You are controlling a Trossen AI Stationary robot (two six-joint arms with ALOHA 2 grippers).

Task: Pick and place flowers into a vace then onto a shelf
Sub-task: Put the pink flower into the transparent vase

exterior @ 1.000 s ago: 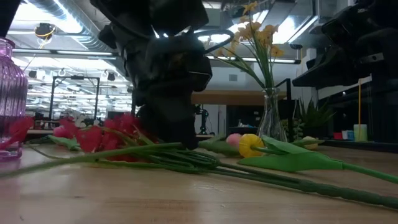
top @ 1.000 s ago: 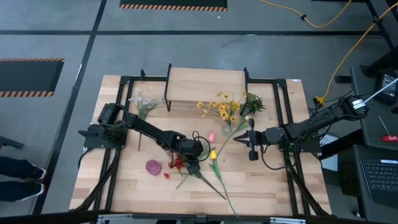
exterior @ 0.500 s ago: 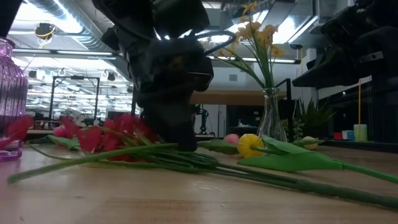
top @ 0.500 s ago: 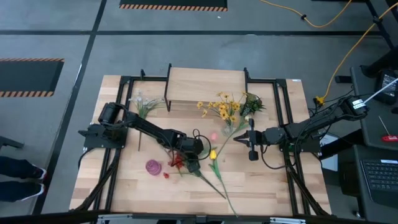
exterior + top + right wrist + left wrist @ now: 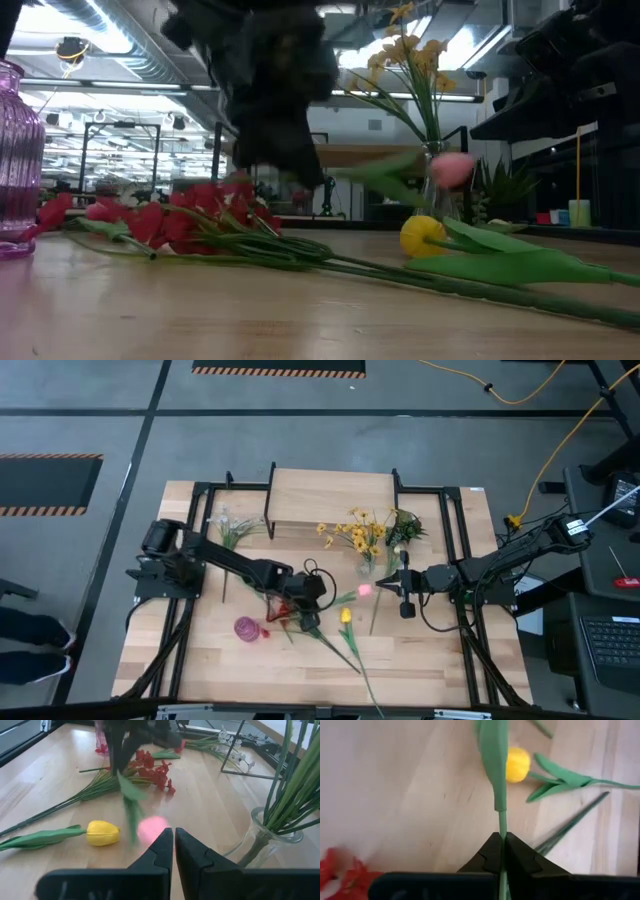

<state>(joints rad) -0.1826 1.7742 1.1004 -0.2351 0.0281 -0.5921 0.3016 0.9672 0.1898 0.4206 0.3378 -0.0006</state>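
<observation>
Desk [image 5: 420,650] carries everything; shelf [image 5: 332,497] sits at its far edge, top board bare. Left arm reaches to desk centre, left gripper [image 5: 297,612] with jaws clamped on the green stalk of the pink tulip [image 5: 366,589], which hangs lifted off the desk, head blurred in the low view [image 5: 452,168] and near the right gripper [image 5: 405,592]. Right arm waits at the right side, jaws together, holding nothing. Glass vase [image 5: 367,565] with small yellow blossoms [image 5: 362,537] stands just in front of the shelf; purple vase [image 5: 247,628] stands left of the left gripper. Red berry spray [image 5: 190,222] lies on the desk beside the purple vase, yellow tulip [image 5: 345,616] flat just right of the left gripper. White blossoms [image 5: 228,525] lie near the shelf's left legs.
</observation>
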